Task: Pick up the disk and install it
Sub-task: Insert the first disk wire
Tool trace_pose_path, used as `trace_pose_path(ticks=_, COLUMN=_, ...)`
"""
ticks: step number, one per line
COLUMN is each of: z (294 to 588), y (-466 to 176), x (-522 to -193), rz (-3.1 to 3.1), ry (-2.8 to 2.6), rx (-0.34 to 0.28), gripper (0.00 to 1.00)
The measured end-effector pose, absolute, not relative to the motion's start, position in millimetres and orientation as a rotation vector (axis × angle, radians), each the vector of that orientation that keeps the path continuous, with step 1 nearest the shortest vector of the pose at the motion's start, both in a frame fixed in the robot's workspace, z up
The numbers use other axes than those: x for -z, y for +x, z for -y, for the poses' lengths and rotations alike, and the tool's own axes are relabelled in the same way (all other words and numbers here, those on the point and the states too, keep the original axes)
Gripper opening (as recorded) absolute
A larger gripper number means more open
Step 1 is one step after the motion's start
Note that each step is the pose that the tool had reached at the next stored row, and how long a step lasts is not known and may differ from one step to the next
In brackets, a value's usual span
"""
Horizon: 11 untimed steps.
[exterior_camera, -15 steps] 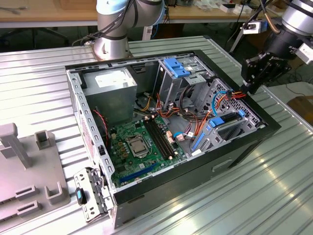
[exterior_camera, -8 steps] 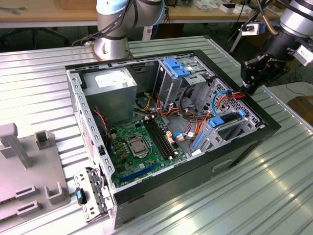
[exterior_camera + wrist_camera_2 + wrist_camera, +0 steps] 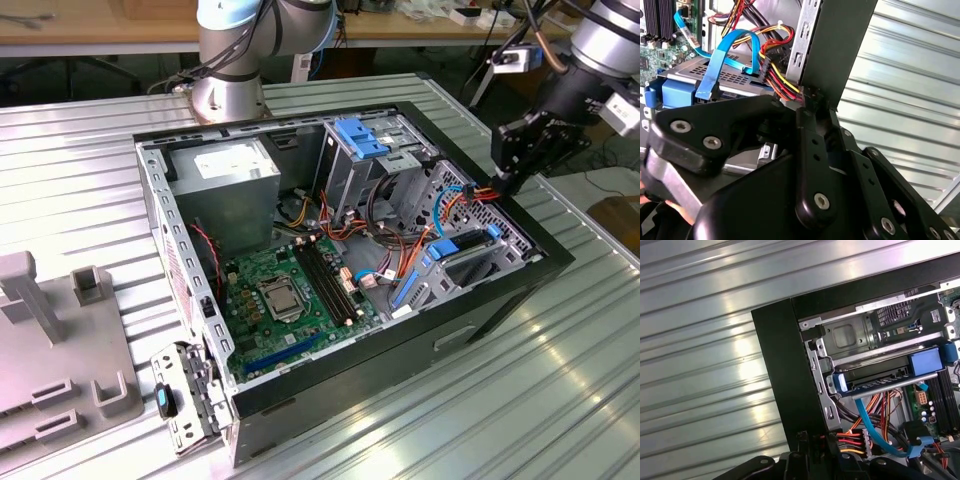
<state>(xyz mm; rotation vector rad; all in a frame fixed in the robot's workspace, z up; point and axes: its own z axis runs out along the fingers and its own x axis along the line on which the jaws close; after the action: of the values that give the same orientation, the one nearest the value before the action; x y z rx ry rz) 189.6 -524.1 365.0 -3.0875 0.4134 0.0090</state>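
The disk (image 3: pixel 462 249), a flat grey drive with bright blue rails, lies inside the open computer case (image 3: pixel 350 380), in the bay by the corner at the exterior view's right. Both wrist views show the disk (image 3: pixel 725 76) (image 3: pixel 875 376) with a blue data cable looping over it. My black gripper (image 3: pixel 510 175) hangs over the case's rim at that corner, just above a bundle of red, yellow and black power wires (image 3: pixel 782 82). Its tips (image 3: pixel 807 107) (image 3: pixel 825 452) hold the wires' connector.
A grey power-supply box (image 3: pixel 235 170) fills the case's back left. A blue bracket (image 3: pixel 362 137) tops the silver drive cage. The green motherboard (image 3: pixel 285 290) lies in the middle. Grey fixtures (image 3: pixel 60 340) stand at the exterior view's left on the ribbed metal table (image 3: pixel 520 400).
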Motion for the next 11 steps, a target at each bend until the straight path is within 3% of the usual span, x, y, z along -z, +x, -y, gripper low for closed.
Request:
trace_pose_path(ticks=2, z=524.2, y=189.6, x=-364.5, rz=-0.413, ry=-3.087, rx=-0.009, gripper=0.17)
trace_pose_path(ticks=11, z=523.6, y=189.6, x=-365.5, rz=-0.477, ry=-3.076, rx=-0.010, gripper=0.17)
